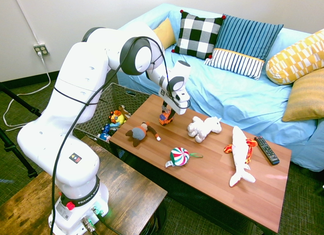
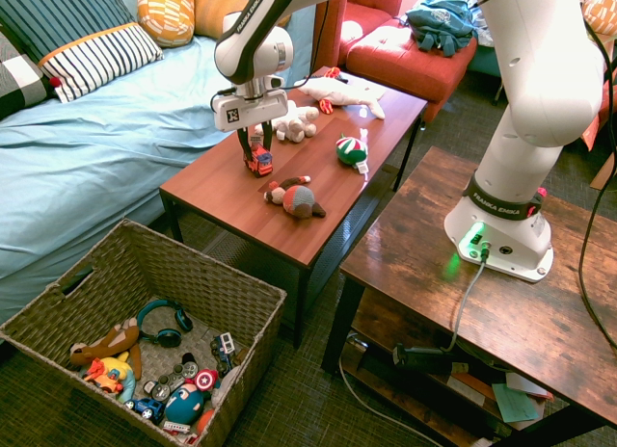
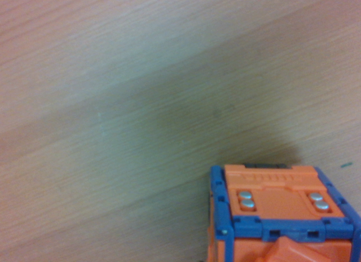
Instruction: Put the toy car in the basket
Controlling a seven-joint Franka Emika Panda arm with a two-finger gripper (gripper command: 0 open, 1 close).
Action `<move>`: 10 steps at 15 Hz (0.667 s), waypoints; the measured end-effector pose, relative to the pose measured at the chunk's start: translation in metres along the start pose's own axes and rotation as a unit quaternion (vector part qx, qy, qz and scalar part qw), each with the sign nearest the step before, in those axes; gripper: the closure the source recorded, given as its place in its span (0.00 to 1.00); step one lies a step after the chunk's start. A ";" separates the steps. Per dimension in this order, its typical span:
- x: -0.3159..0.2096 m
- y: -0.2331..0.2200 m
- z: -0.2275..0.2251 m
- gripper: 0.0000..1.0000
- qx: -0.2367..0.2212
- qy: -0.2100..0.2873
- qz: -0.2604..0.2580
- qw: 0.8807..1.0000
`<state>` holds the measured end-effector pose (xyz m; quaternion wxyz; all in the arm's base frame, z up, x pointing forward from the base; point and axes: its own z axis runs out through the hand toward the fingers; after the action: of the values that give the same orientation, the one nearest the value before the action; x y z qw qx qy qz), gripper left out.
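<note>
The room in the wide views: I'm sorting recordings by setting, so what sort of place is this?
Most likely a living room or playroom corner: a sofa under a light blue cover with throw pillows, a low wooden coffee table scattered with toys, and a wicker basket of toys on the floor.

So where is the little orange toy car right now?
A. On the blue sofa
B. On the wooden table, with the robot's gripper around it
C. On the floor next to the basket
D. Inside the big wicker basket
B. The toy car sits on the wooden table with the gripper shut around it; it is not in the basket.
</note>
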<state>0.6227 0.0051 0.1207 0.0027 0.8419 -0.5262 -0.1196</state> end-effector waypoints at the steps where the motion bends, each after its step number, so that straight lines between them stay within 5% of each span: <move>1: 0.002 0.000 -0.001 1.00 0.002 0.002 0.000 1.000; 5: -0.018 -0.014 -0.027 1.00 0.024 0.018 -0.019 0.999; 10: -0.162 -0.079 -0.069 1.00 0.029 0.061 -0.102 0.992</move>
<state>0.6394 0.1758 0.2091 -0.0022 0.8968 -0.4394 -0.0521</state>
